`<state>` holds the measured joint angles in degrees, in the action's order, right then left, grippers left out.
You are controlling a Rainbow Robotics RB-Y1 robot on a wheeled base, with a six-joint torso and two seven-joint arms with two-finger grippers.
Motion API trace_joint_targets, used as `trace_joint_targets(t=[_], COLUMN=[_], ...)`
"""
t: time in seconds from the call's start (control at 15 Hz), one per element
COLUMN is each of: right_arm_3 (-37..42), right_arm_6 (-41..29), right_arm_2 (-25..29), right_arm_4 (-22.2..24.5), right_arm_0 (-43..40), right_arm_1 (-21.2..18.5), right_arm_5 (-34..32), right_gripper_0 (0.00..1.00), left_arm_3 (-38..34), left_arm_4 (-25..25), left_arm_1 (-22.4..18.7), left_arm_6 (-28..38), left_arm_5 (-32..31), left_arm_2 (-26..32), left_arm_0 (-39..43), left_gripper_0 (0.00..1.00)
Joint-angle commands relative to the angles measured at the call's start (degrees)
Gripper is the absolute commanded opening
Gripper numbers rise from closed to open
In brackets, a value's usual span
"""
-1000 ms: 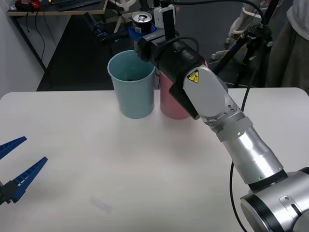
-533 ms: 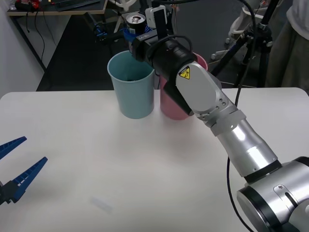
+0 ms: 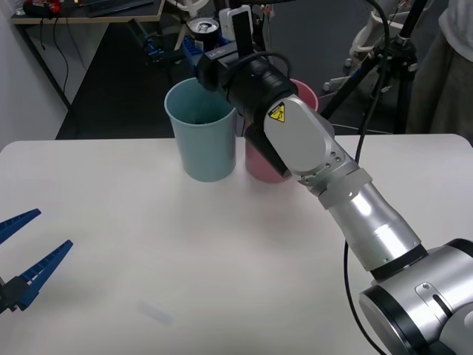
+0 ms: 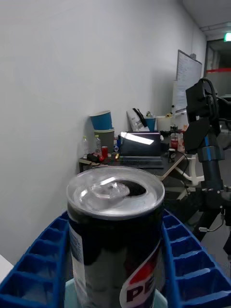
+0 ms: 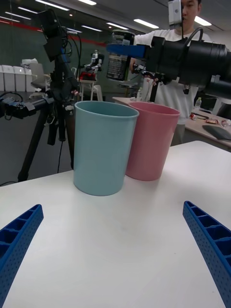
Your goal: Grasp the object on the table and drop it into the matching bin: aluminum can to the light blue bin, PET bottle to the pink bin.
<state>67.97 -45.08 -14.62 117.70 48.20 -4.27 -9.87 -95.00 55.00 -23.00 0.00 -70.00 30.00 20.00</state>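
Observation:
My right gripper (image 3: 202, 44) is opening around the aluminum can (image 3: 202, 31), which is still upright in the air above the far rim of the light blue bin (image 3: 202, 139). In the right wrist view the can (image 4: 115, 240) stands between the blue ribbed fingers (image 4: 190, 269), pull-tab top showing. The pink bin (image 3: 267, 151) stands right beside the blue one, partly behind my right arm. In the left wrist view the can (image 5: 117, 60) hangs above the light blue bin (image 5: 102, 147) and the pink bin (image 5: 150, 139). My left gripper (image 3: 22, 255) is held open above the table's left edge.
Both bins stand at the far middle of the white table (image 3: 222, 251). A tripod (image 3: 380, 70) and dark floor lie beyond the table's far edge. A small faint mark (image 3: 155, 313) lies on the near tabletop.
My right gripper has carried the can a little to the left and farther back, above the light blue bin's far rim. The left arm has not moved.

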Motion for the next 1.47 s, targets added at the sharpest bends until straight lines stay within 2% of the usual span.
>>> trace_joint_targets(t=[0.07,0.6,0.8,1.07,1.27,1.47], right_arm_3=[0.1,0.7,6.2,19.0,27.1,34.9], right_arm_6=[0.6,1.1,1.4,1.6,6.7,14.0], right_arm_2=[-0.3,-0.5,-1.6,-1.9,-2.1,-1.7], right_arm_4=[0.0,-0.6,-1.7,-3.5,-13.2,-24.0], right_arm_0=[0.1,-0.3,-3.4,-11.7,-18.2,-25.8], right_arm_1=[0.0,-0.4,-2.6,-7.5,-13.0,-21.0], right_arm_5=[1.1,1.5,0.6,-4.5,-6.2,-6.7], right_gripper_0=[1.0,1.0,1.0,1.0,1.0,1.0], left_arm_3=[0.0,0.0,0.0,0.0,0.0,0.0], left_arm_4=[0.0,0.0,0.0,0.0,0.0,0.0], left_arm_1=[0.0,0.0,0.0,0.0,0.0,0.0], left_arm_6=[0.0,0.0,0.0,0.0,0.0,0.0], left_arm_5=[0.0,0.0,0.0,0.0,0.0,0.0], left_arm_2=[0.0,0.0,0.0,0.0,0.0,0.0], left_arm_0=[0.0,0.0,0.0,0.0,0.0,0.0], left_gripper_0=[1.0,1.0,1.0,1.0,1.0,1.0])
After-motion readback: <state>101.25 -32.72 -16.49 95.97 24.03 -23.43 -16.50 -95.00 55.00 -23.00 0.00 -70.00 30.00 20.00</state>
